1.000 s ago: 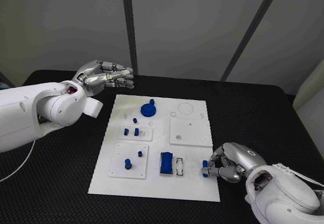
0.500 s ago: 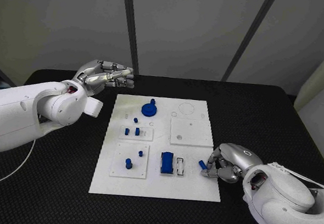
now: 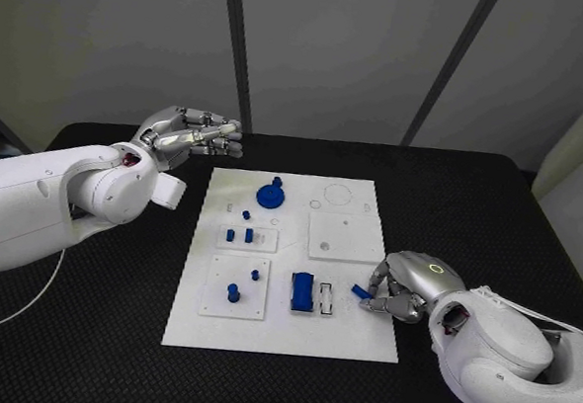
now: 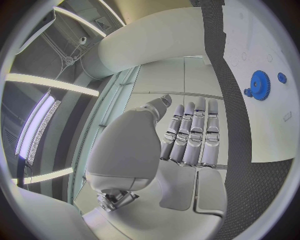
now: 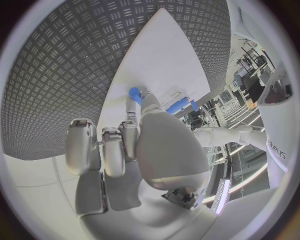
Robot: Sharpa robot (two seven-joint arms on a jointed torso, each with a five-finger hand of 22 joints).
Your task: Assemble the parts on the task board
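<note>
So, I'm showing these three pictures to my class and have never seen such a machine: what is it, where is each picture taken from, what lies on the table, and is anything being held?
It is a robot with two white arms, each ending in a silver hand. The square picture comes from a camera on its head, looking down at a black table. The two round pictures come from cameras at the wrists, behind each hand.

On the table lies a white task board carrying small blue parts, among them a blue gear and a blue block.

The right hand is at the board's right edge and pinches a small blue peg. The left hand is raised beyond the board's far left corner, fingers stretched out, holding nothing.
</note>
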